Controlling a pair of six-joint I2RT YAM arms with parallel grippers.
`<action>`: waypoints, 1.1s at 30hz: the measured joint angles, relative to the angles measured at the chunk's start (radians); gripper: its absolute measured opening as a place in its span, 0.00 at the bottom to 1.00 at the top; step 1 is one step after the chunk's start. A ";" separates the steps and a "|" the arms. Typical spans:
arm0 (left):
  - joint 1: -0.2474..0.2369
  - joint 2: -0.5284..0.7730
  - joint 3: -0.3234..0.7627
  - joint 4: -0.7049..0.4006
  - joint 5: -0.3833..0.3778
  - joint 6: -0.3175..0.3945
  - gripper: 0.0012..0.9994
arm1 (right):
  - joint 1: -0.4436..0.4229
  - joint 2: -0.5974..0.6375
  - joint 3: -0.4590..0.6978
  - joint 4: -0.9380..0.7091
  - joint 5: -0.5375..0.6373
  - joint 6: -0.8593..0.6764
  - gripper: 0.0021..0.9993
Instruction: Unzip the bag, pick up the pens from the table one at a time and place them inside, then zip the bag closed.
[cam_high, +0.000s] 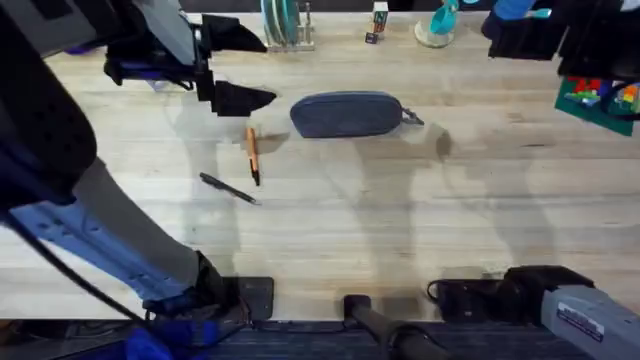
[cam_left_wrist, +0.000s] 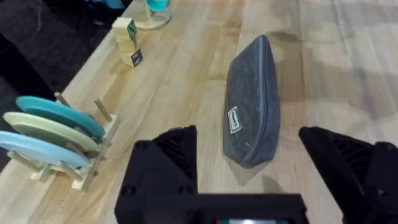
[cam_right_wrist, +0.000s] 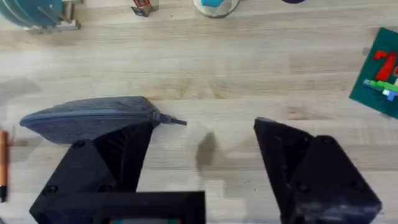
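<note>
Wooden table (cam_high: 400, 220): plate rack (cam_left_wrist: 56, 140) flanks the bag (cam_high: 346, 114); both grippers, left (cam_left_wrist: 249, 165) and right (cam_right_wrist: 202, 152), gape apart.

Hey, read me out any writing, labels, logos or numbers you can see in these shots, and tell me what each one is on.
Nothing here reads for certain.
Small white tag on the bag: print too small to read.
Green board at the table's edge: red toy bricks, not writing, cut off at the picture's edge.
Small block near the plate rack: a green mark, unreadable.
</note>
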 joint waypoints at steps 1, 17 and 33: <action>0.000 0.012 0.001 0.000 0.001 0.007 0.99 | 0.000 0.000 0.000 0.000 0.000 0.000 1.00; -0.116 0.191 0.002 0.000 0.003 0.040 1.00 | 0.000 0.000 0.000 0.000 0.009 0.003 1.00; -0.190 0.191 0.003 0.021 -0.032 0.039 0.73 | 0.000 0.000 0.000 0.000 0.011 0.003 1.00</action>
